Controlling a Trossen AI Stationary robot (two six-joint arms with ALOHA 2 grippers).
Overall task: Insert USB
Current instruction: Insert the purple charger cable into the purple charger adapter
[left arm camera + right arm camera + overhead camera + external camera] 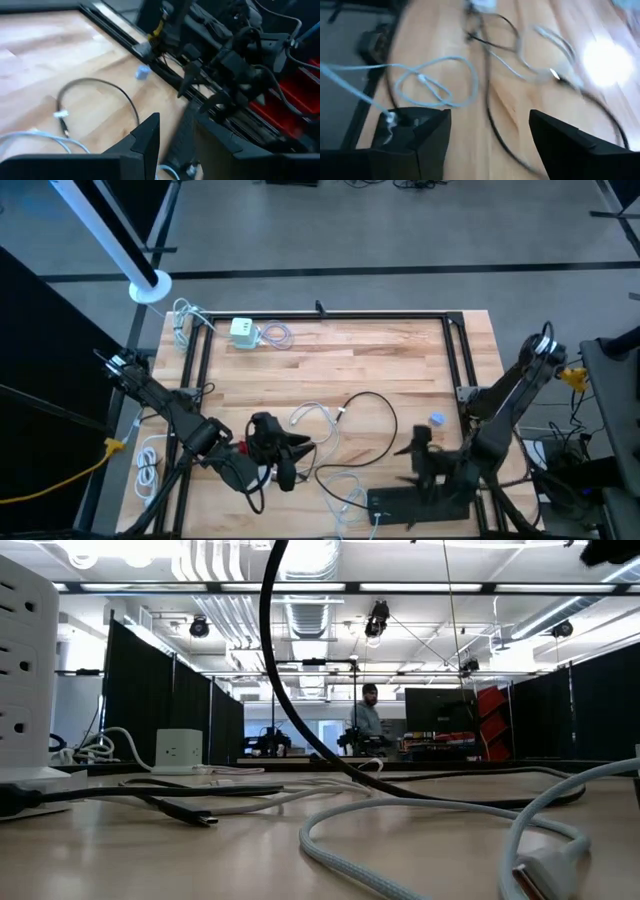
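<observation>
A black USB cable (372, 418) lies in a loop on the wooden table; its plug end (62, 116) rests flat beside a white cable (312, 418). In the low view a black plug (201, 818) lies on the tabletop. A black power strip (408, 502) lies at the near edge. My left gripper (288, 455) hovers open at the near left of the loop, nothing between its fingers. My right gripper (420, 452) stands open just above the strip's far side, also holding nothing; the left wrist view shows it (207, 87) from across the table.
A white charger cube (243, 330) with a coiled cable sits at the far left. A small blue object (437, 418) lies near the right rail. More white cable (345, 495) loops near the strip. A black frame rail (455, 350) bounds the table's right side.
</observation>
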